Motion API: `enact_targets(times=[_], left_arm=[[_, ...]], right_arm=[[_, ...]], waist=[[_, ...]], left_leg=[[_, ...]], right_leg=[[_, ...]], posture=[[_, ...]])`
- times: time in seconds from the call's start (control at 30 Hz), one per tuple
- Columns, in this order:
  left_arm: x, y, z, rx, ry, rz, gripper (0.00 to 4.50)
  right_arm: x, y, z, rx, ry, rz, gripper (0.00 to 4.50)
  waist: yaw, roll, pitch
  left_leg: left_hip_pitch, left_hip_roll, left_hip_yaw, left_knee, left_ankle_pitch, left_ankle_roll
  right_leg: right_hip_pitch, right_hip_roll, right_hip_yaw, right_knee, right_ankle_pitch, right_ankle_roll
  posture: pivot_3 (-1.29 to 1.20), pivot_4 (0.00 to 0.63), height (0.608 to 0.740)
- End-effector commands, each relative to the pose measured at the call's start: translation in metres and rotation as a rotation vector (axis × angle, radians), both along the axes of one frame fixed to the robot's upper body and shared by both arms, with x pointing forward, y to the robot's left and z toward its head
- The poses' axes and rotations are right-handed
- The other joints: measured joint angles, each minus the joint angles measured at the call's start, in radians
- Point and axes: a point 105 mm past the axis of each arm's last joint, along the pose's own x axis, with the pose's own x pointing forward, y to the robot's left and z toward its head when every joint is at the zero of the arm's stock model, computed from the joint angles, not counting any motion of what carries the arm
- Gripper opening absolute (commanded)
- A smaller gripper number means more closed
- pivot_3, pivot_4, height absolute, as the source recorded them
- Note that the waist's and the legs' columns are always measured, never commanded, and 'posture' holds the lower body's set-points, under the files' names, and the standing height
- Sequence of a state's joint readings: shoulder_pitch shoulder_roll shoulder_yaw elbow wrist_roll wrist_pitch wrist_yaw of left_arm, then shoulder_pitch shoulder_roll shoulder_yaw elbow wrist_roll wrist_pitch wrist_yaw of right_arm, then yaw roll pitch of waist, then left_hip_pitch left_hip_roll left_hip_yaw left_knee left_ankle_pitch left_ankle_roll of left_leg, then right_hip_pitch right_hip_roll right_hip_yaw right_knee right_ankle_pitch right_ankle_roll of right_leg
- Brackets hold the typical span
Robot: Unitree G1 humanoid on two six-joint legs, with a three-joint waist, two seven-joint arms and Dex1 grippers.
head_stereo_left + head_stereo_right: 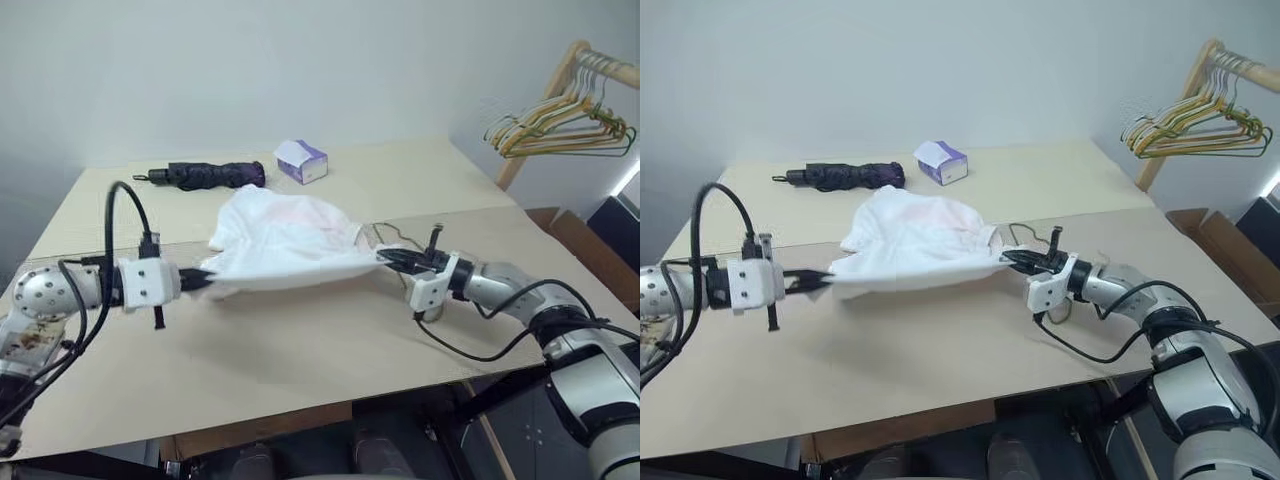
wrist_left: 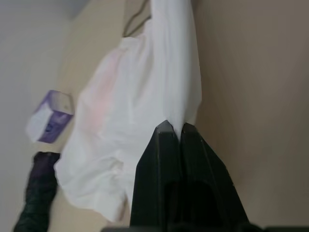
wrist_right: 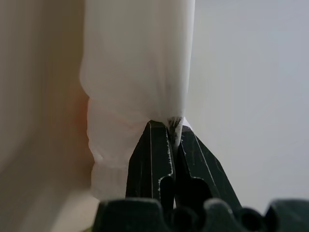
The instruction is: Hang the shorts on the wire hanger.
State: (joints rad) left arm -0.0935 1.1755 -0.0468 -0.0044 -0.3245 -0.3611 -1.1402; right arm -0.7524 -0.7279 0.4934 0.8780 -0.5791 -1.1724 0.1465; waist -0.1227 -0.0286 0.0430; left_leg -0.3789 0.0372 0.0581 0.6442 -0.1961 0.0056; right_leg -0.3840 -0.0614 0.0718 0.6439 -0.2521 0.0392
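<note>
The worktop (image 1: pixel 300 350) fills most of the head views, tan board running from lower left to right edge. The shorts (image 1: pixel 285 245) sit mid-frame, stretched out between both arms, long axis running left to right across the picture; the bulk bunches toward the upper middle and sags onto the board, with a faint pink patch on top. The left claw (image 1: pixel 203 281) comes in from the left edge, fingers pinched tight together on the near-left corner of the cloth; the wrist view confirms the white fabric clamped right at the tips. The right claw (image 1: pixel 398 259) comes in from the lower right, likewise squeezed closed on the opposite edge, the cloth trapped between its black fingers.

The wire hanger (image 1: pixel 390 238): a thin loop of wire pokes out just beside the right claw, at the right end of the shorts, partly hidden under the fabric, so its full shape is hard to read. So the hanger lies on the right claw's side, touching or nearly touching the cloth there; the left claw is well apart from it. My read: the next move hinges on getting the right-hand end of the shorts over that wire.

Smaller stuff: a folded dark umbrella (image 1: pixel 205 176) upper left, a small purple-and-white box (image 1: pixel 301 160) upper middle, and bunched yellow and green hangers (image 1: pixel 560 128) on a wooden rack in the upper right corner.
</note>
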Motion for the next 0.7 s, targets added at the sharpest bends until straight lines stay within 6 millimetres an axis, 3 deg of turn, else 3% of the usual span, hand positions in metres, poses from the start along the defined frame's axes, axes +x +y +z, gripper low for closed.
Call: enact_targets(times=[0.03, 0.2, 0.43, 0.5, 0.53, 0.63, 0.7], left_arm=[[-0.029, -0.003, -0.006, 0.087, 0.133, -0.085, 0.0], [-0.062, -0.015, -0.023, 0.116, 0.262, -0.164, 0.0], [-0.088, -0.021, -0.037, 0.145, 0.355, -0.217, 0.0], [-0.088, -0.022, -0.04, 0.14, 0.362, -0.211, 0.0], [-0.088, -0.02, -0.041, 0.146, 0.365, -0.203, 0.48], [-0.089, -0.014, -0.04, 0.17, 0.384, -0.21, 1.31], [-0.09, -0.012, -0.038, 0.16, 0.391, -0.203, 2.05]], right_arm=[[-0.013, -0.011, -0.01, -0.07, 0.072, 0.02, 0.02], [-0.041, -0.014, -0.032, -0.106, 0.292, 0.026, 0.02], [-0.071, -0.011, -0.035, -0.121, 0.446, 0.038, 0.02], [-0.08, -0.01, -0.036, -0.117, 0.506, 0.036, 0.56], [-0.085, -0.01, -0.036, -0.121, 0.535, 0.04, 0.78], [-0.094, -0.011, -0.036, -0.135, 0.589, 0.034, 1.76], [-0.096, -0.013, -0.035, -0.14, 0.602, 0.026, 2.58]], waist=[[0.001, -0.001, -0.001], [0.014, -0.001, -0.001], [0.025, -0.001, -0.001], [0.027, -0.001, -0.001], [0.028, -0.001, -0.001], [0.031, -0.001, -0.001], [0.031, -0.002, -0.001]], left_leg=[[0.001, 0.0, 0.001, -0.001, 0.0, 0.0], [-0.003, 0.001, 0.0, -0.001, -0.001, 0.001], [0.003, 0.007, 0.004, -0.001, -0.001, 0.001], [0.003, 0.007, 0.005, -0.001, -0.001, 0.001], [0.002, 0.007, 0.005, -0.001, -0.001, 0.0], [0.001, 0.007, 0.006, -0.001, -0.002, 0.0], [0.001, 0.007, 0.006, -0.001, -0.002, 0.0]], right_leg=[[0.0, 0.0, 0.0, 0.0, 0.0, -0.001], [-0.002, -0.001, 0.0, 0.001, 0.001, -0.005], [0.0, 0.0, 0.001, 0.002, -0.002, -0.003], [0.0, 0.0, 0.001, 0.002, -0.003, -0.003], [-0.001, 0.0, 0.001, 0.001, -0.003, -0.003], [-0.002, 0.0, 0.001, 0.001, -0.003, -0.003], [-0.003, 0.0, 0.001, 0.001, -0.003, -0.003]], posture=[[0.01, 0.0, 0.74], [-0.01, 0.0, 0.74], [-0.02, 0.0, 0.74], [-0.03, 0.0, 0.74], [-0.03, 0.0, 0.74], [-0.03, 0.0, 0.74], [-0.03, 0.0, 0.74]])
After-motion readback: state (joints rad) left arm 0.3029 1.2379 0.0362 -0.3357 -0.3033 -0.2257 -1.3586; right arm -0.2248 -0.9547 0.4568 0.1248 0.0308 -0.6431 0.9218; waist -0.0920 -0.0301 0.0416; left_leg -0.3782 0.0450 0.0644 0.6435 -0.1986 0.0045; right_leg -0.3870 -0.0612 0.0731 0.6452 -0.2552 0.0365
